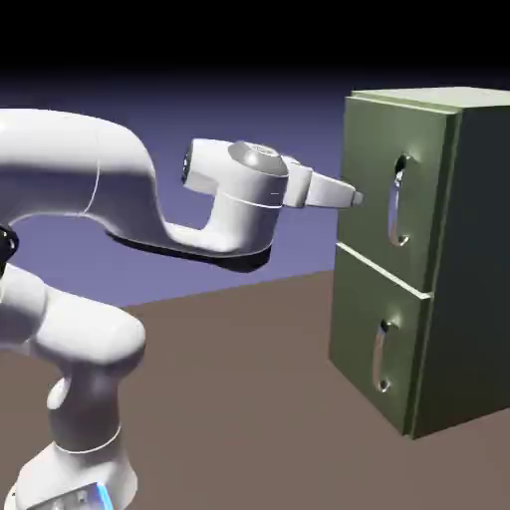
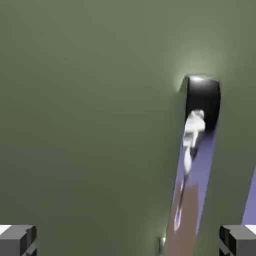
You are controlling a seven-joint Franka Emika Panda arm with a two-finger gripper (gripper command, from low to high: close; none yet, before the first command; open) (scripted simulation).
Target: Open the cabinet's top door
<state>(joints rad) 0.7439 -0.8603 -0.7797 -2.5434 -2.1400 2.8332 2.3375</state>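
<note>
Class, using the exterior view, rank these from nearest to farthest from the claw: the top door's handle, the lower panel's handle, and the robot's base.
1. Top door's handle, just right of the claw.
2. Lower panel's handle, below and right.
3. Robot's base, far lower left.

— Where's the side camera?
— Beside the arm [image 1: 120,199], facing the cabinet [image 1: 423,259].
— The hand one?
— Close, facing the top door [image 2: 90,115]; both catch its handle [image 1: 399,202] [image 2: 192,150].

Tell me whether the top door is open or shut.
Shut: the top door sits flush in the cabinet front, and the gripper hasn't reached its handle.
</note>
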